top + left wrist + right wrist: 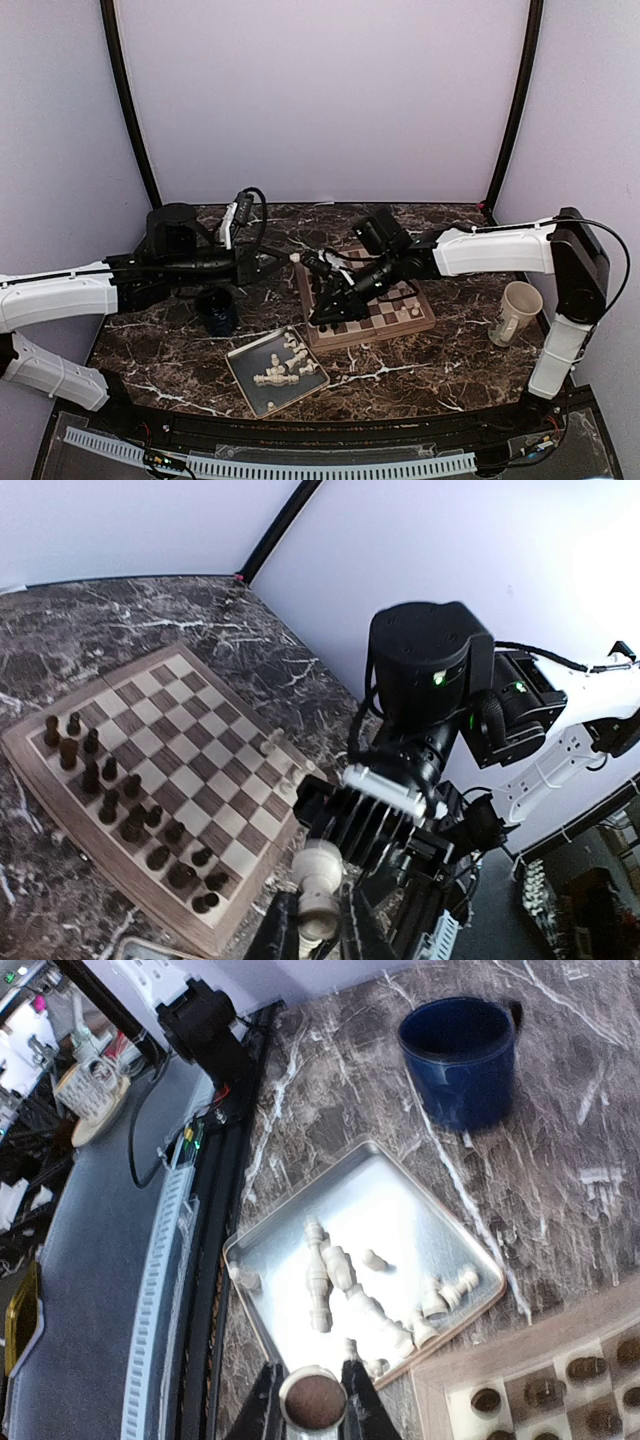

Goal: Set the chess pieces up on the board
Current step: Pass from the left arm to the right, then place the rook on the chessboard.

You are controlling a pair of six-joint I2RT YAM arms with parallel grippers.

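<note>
Cream-white with a brown felt base, a chess piece (312, 1402) is pinched between the fingers of the right gripper (311, 1392). The jaws are drawn in against its sides and its round base faces the wrist camera. It hangs over the rim of the grey tray (400, 1210), where the loose chess pieces (330, 1275) lie tumbled, and just beside the tan border of the board (440, 1385). The left gripper (320, 925) nips a second cream piece (320, 880) by its lower part, aloft near the board's edge and close to the right arm. To do this step well, I judge each piece should be turned base-down before it descends. It should go squarely on a free square opposite the dark pieces (130, 810) and be released only once it stands. The arms are crowded, so one ought to wait while the other places.
</note>
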